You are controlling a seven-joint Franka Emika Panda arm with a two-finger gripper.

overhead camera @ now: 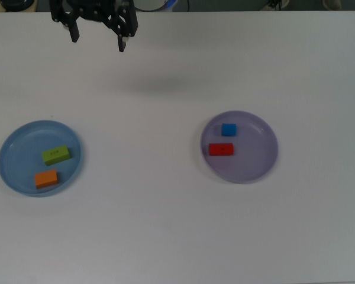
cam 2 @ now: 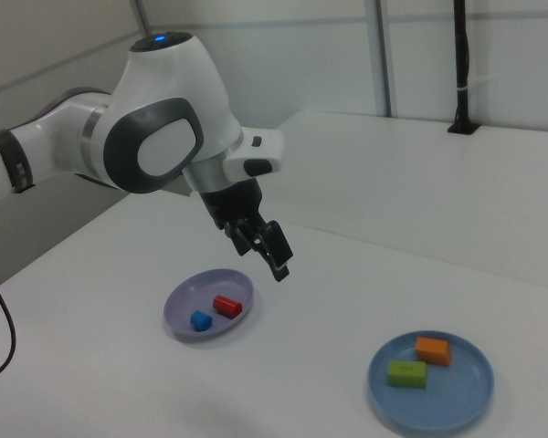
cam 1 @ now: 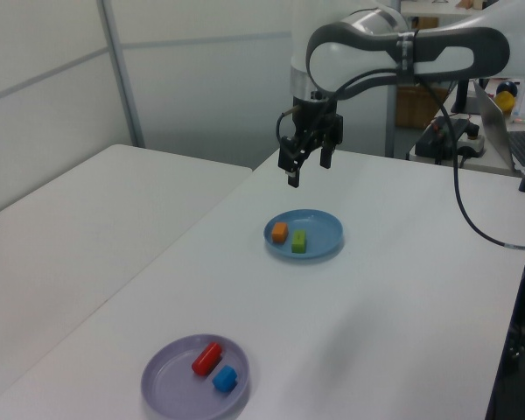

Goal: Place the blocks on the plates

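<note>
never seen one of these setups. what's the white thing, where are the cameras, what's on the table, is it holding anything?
The white thing is a robot arm; the black claw at its tip is its end effector. Three fixed cameras watch one white table: the top view looks straight down, the left and right views look from opposite sides. On the table are two plates. The light blue plate holds a lime-green block and an orange block. The lavender plate holds a blue block and a red block. The end effector hangs above the table, away from both plates, fingers apart, holding nothing.
</note>
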